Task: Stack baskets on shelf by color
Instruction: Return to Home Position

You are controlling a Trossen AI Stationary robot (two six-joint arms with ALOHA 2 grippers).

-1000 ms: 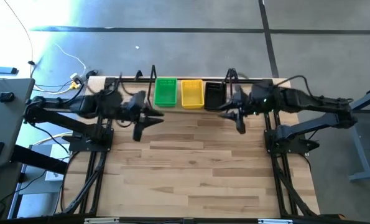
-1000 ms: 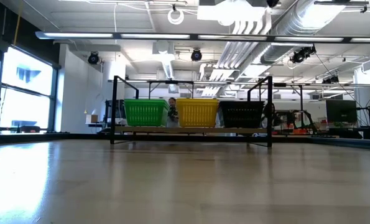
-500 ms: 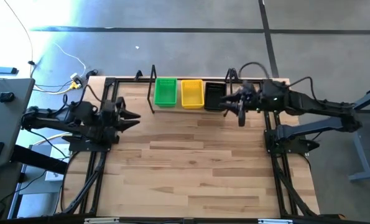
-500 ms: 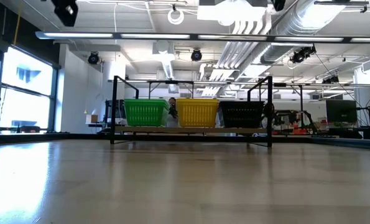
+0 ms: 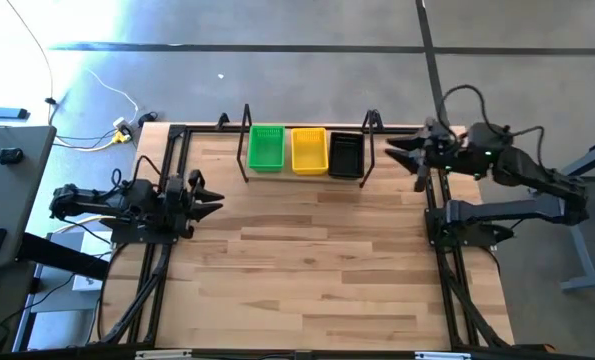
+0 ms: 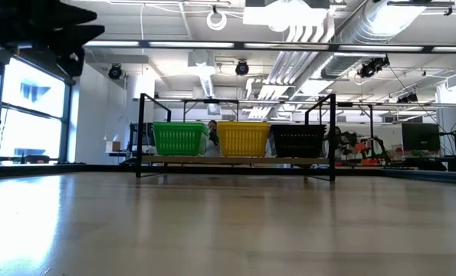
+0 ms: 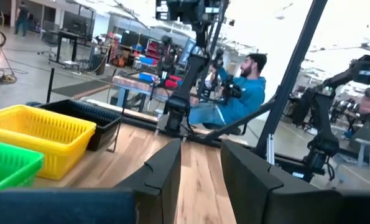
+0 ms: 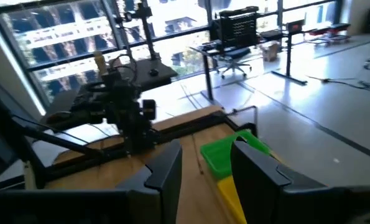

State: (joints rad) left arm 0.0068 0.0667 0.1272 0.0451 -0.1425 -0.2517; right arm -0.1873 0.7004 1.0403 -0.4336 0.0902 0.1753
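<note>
**Item: green baskets [image 5: 266, 148], yellow baskets [image 5: 309, 150], black baskets [image 5: 346, 154].** Plastic mesh with slotted sides.
- All are held on the shelf [image 6: 235, 161], which stands about midway along the far edge of the surface [image 5: 307, 270]. Its long axis runs with that edge.
- Green is placed at the shelf's left end, yellow in the middle and black at the right end, the groups set close side by side.
- Each basket's long axis is laid across the plank.
- How many are nested in each group cannot be told, as only one rim height per colour is shown in the low view.
- Nothing is seen inside the top baskets, and no basket is seen off the shelf.

**Right pincer [image 5: 402, 160].** It is held above the far right corner of the surface, near the shelf's black end. The fingers are parted by a moderate gap and nothing is gripped. The shelf lies to its left. This is the nearer arm.

**Left pincer [image 5: 213, 196].** It is held over the left edge of the surface, well apart from the shelf. The fingers are likewise parted and nothing is gripped. The shelf lies toward the far edge from it, green end nearest.

**Judgement.** The sorting is taken as complete, and only the folding of both arms to rest is left. Clearance from the shelf's looped end frame is judged to matter for the right arm alone.

**Beyond the surface.** A seated person [image 7: 240, 93] is recorded in the left wrist view.
</note>
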